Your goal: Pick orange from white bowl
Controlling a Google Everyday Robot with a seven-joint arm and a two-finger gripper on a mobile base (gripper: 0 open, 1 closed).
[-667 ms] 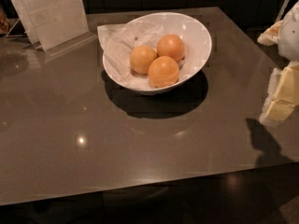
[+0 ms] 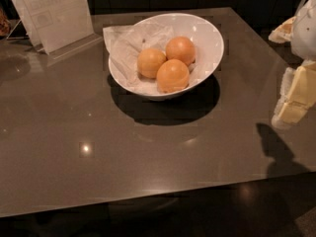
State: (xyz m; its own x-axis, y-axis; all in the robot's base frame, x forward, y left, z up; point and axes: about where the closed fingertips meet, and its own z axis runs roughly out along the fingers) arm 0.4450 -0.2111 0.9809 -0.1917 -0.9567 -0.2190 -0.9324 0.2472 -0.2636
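Bowl [image 2: 210,41] holds orange [image 2: 173,75] among three; gripper [image 2: 295,101] hangs at right, well apart; it is open.

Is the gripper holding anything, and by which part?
Nothing, as far as shows: the gripper hangs at the right edge, apart from the white bowl, where all three oranges lie.

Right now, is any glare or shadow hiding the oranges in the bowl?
Camera view: no, the oranges are evenly lit; the white bowl throws a dark shadow on the table; one small glint front-left; the gripper hangs at the right edge.
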